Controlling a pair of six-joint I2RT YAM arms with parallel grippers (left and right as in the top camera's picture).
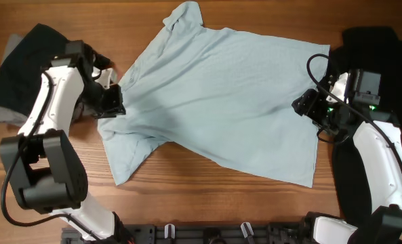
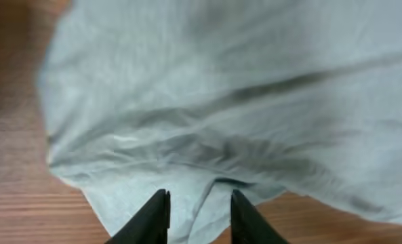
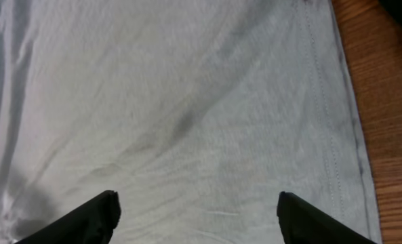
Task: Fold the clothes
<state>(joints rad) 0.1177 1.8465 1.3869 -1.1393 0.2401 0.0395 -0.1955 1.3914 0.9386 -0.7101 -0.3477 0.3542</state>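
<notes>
Blue T-shirt (image 1: 221,95) sprawls mid-frame, skewed and rumpled; left gripper (image 2: 198,200) jaws slightly apart at its frame-left edge; right gripper (image 3: 199,203) spread wide over the right hem; folding now probably bakes creases in.

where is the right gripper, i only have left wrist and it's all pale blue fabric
Observer: The right gripper is over the hem end of the pale blue T-shirt, opposite you, with its jaws open on nothing.
Operator: is the shirt folded at all
Observer: No. The overhead view shows it spread out, with the collar toward the far edge.
Operator: any other clothes around
Observer: A black garment lies on the robot's right side, and a second black garment sits on a grey garment on its left.
</notes>
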